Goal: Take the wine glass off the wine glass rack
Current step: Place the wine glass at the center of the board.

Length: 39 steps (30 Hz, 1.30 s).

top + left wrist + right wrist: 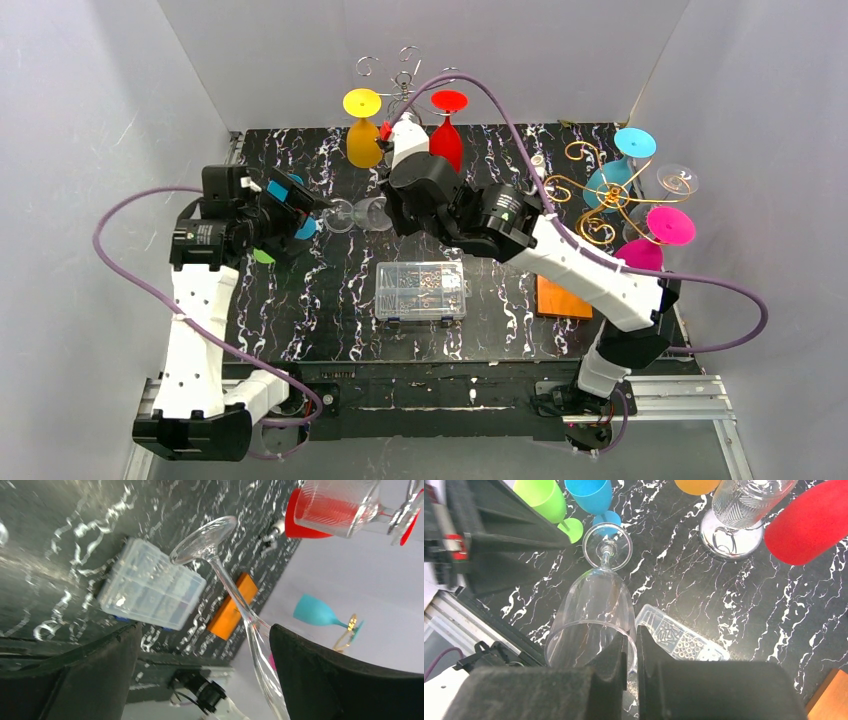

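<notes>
**A:** What do we read at the right claw [632, 639]?

**B:** We find its two fingers pressed together on the rim of the clear wine glass [594, 605]. The thin wall is pinched between them.

**A:** And at the left claw [205, 637]?

**B:** We find it spread wide. The stem runs just beyond the fingertips, close to one finger. We cannot tell whether it touches.

**A:** Where do we locate the wine glass?

**B:** It lies on its side between the two claws, over the black marbled table [300, 310]. Its mouth is toward the right claw and its foot toward the left. It is apart from the silver rack [405, 75] at the back. The foot does not rest on the table.

**A:** What do we note farther out?

**B:** A blue glass [589, 492] and a green glass [544, 500] are just beyond the foot. A yellow glass [363, 140] and a red glass [447, 140] hang foot-up on the rack. A plastic box [421, 290] sits nearer the arm bases, with an orange block [562, 298] to its right.
</notes>
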Available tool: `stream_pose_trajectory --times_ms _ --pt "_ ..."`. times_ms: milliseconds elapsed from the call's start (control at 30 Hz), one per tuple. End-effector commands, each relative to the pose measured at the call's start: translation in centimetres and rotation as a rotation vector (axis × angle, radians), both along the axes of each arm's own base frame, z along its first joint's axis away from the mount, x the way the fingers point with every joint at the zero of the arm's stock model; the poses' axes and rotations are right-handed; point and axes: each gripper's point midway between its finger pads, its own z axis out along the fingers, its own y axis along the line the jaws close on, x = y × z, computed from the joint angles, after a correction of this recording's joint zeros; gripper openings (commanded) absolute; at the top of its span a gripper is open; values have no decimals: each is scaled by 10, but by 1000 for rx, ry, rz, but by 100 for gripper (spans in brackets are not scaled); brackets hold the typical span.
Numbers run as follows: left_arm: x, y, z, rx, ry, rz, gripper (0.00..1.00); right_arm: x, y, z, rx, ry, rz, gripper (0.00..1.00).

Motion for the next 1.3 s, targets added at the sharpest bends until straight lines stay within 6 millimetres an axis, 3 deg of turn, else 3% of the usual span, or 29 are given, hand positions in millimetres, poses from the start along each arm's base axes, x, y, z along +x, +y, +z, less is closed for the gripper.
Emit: stream_pose_trajectory --times_ms 0,167,300,433,633,800,1000,1167,1267 --pt "-14 38 24 296 -57 -7 98 11 0 14 37 1 -39 1" --pt "-18 82 74 541 -139 79 98 13 17 1 15 36 -3 1" --pt "-21 97 109 608 -230 147 98 15 39 -9 -7 60 29 1" --pt "-28 96 152 601 -364 175 98 19 61 -26 -30 84 52 1" --pt "-35 69 196 516 -548 87 98 30 90 -69 -91 126 77 1" --pt "-37 45 208 486 -631 -30 98 38 107 -99 -127 149 92 1" --pt "-29 28 196 481 -616 -127 98 41 110 -119 -159 180 85 1" --pt "-22 28 181 497 -586 -141 98 41 106 -125 -184 193 76 1" --pt "-14 42 168 554 -526 -86 98 40 103 -128 -197 202 68 1"
